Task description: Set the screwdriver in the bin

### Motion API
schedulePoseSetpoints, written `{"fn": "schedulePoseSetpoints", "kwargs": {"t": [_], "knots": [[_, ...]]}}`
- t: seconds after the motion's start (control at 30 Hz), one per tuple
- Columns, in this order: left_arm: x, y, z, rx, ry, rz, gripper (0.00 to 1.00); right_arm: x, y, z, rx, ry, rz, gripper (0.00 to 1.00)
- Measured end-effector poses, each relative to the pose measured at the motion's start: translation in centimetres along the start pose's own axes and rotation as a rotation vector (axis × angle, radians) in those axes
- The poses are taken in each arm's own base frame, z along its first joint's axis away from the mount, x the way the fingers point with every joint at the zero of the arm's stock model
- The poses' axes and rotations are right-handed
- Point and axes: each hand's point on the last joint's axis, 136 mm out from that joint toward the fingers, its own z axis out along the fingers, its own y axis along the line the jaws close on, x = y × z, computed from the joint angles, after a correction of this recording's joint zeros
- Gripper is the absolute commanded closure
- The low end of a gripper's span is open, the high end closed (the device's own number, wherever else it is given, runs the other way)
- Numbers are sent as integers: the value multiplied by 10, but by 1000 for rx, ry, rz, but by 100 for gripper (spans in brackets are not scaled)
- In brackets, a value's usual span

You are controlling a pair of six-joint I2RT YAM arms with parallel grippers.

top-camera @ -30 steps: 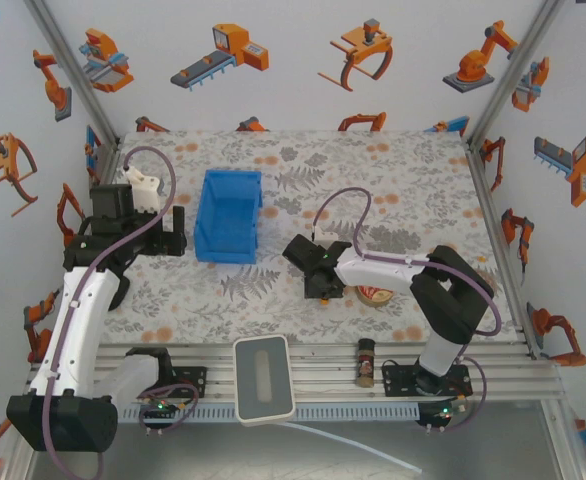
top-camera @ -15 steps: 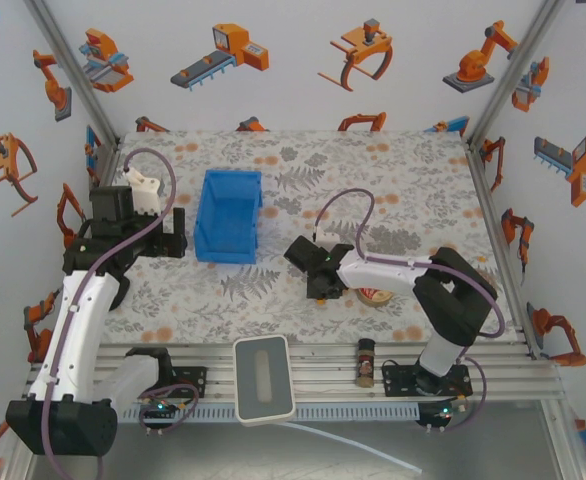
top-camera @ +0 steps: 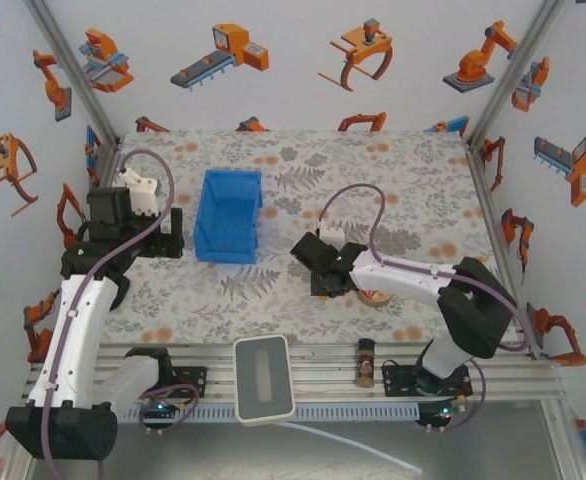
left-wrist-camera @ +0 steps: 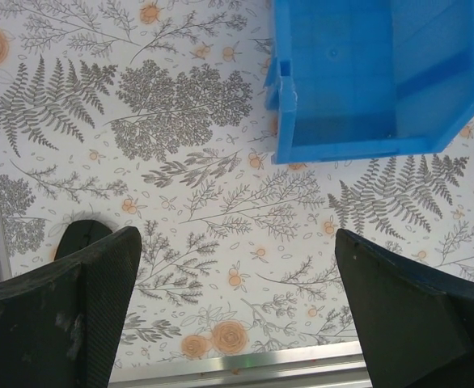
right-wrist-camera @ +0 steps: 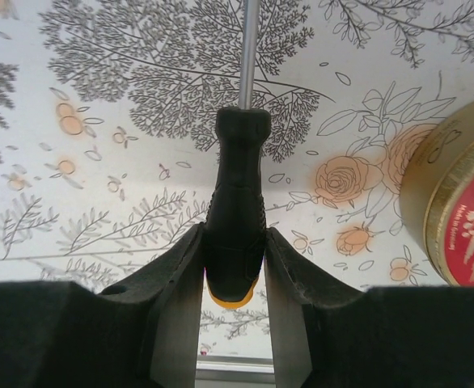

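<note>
My right gripper [right-wrist-camera: 234,250] is shut on the screwdriver [right-wrist-camera: 237,202], both pads pressed against its black handle near the orange end. The thin metal shaft points away toward the top of the right wrist view. In the top view this gripper [top-camera: 325,278] hangs over the table's middle, right of the bin. The blue bin [top-camera: 229,215] stands upright and empty left of centre; its near wall and inside show in the left wrist view [left-wrist-camera: 374,77]. My left gripper [left-wrist-camera: 237,267] is open, with only the patterned tabletop between its fingers, and sits just left of the bin [top-camera: 163,237].
A round red-and-tan tin [top-camera: 375,294] lies just right of the right gripper, its gold rim visible in the right wrist view [right-wrist-camera: 455,210]. A small brown spice jar [top-camera: 365,361] and a white block [top-camera: 264,378] rest on the aluminium rail at the near edge.
The right arm has shifted slightly right and away from the camera with the screwdriver held. The left arm has barely moved.
</note>
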Motion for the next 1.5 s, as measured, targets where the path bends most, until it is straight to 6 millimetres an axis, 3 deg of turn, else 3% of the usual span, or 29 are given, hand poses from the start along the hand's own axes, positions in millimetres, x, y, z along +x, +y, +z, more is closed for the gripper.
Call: {"fn": "schedulePoseSetpoints", "kwargs": {"t": [0.47, 0.63, 0.8, 0.97, 1.17, 1.5], "knots": [[0, 7, -2, -41, -4, 4, 3, -57, 26, -74, -104, -128, -95, 77], [0, 9, -2, -50, -4, 3, 3, -95, 55, -108, -158, -190, -136, 77], [0, 12, -3, -70, -4, -31, 3, -126, 91, -124, -208, -233, -177, 77], [-7, 14, -7, -83, -17, -60, 3, -143, 135, -119, -253, -234, -225, 77], [-21, 23, -21, -130, -46, -72, 3, -149, 182, -99, -296, -215, -274, 77], [-17, 16, -31, -91, -38, -82, 3, -137, 207, -47, -284, -144, -306, 77]]}}
